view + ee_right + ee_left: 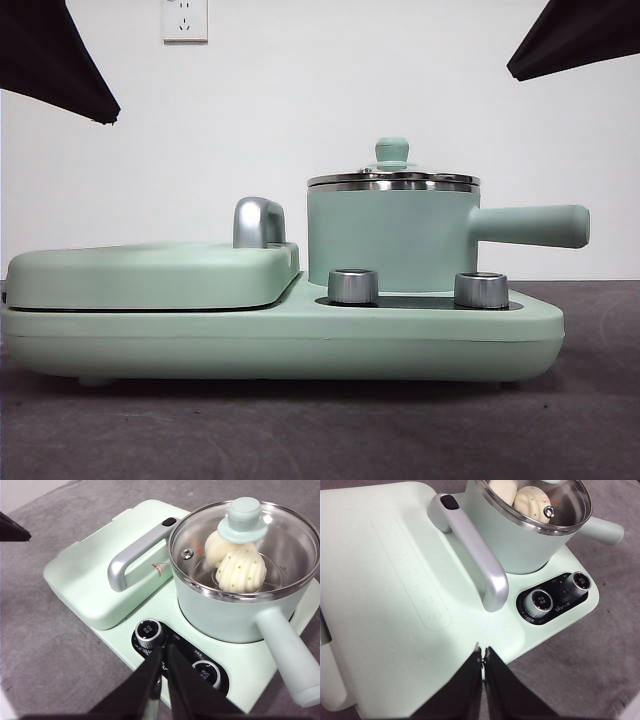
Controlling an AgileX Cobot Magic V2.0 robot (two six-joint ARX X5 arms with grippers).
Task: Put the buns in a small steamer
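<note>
Nearest the camera, bare grey tabletop (pixel 300 430) runs along the front edge of the mint-green cooker base (pixel 280 340). On the base, behind two steel knobs (pixel 353 286), stands the small steamer (pixel 390 240), lid (pixel 245 545) on, handle projecting sideways. Both buns (pixel 232 562) lie inside it, visible only through the glass from the wrist views. The left end effector (pixel 483 655) and right end effector (pixel 164 652), both closed and empty, hang above the base, apart from the steamer.

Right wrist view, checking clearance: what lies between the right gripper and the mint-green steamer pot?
Only the black control panel with two silver dials, on the mint-green base; the right gripper hangs above it, the steamer pot just beyond.
</note>
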